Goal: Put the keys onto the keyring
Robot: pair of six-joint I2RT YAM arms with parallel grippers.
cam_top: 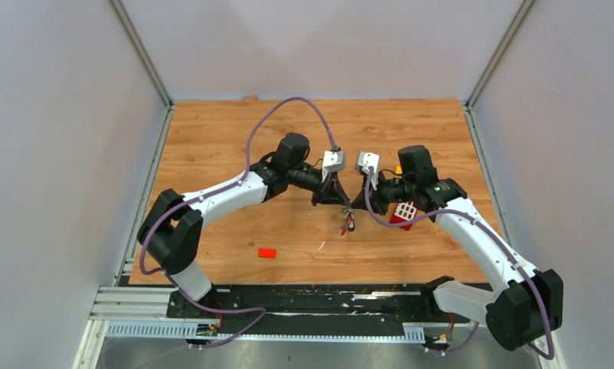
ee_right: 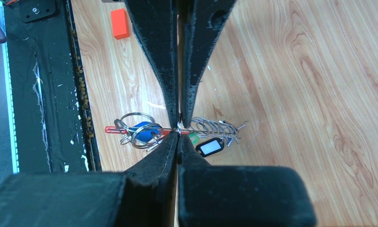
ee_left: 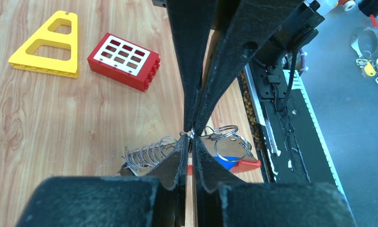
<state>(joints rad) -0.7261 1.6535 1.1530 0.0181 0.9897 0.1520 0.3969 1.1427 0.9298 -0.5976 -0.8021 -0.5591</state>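
Both my pincers squeeze the keyring (ee_right: pixel 134 128) above the middle of the table (cam_top: pixel 211 138).

Nearest me runs the black rail (ee_right: pixel 45 94), then an orange block (cam_top: pixel 267 252) alone on the wood. My left gripper (ee_left: pixel 190 140) and right gripper (ee_right: pixel 178 134) meet tip to tip, each clamped tight on the keyring's thin wire. The bunch lies long from near to far, with its red strap (ee_right: pixel 110 128) and blue tag (ee_right: pixel 142 126) toward the rail and its white tag (ee_right: pixel 209 147) away. A red brick (cam_top: pixel 403 214) sits close on the right, and wide bare wood lies beyond.

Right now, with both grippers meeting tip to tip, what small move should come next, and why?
Probably ease the left gripper and right gripper slightly apart. Both are pinched shut on the same thin wire of the keyring, so spreading it may open a gap for threading.
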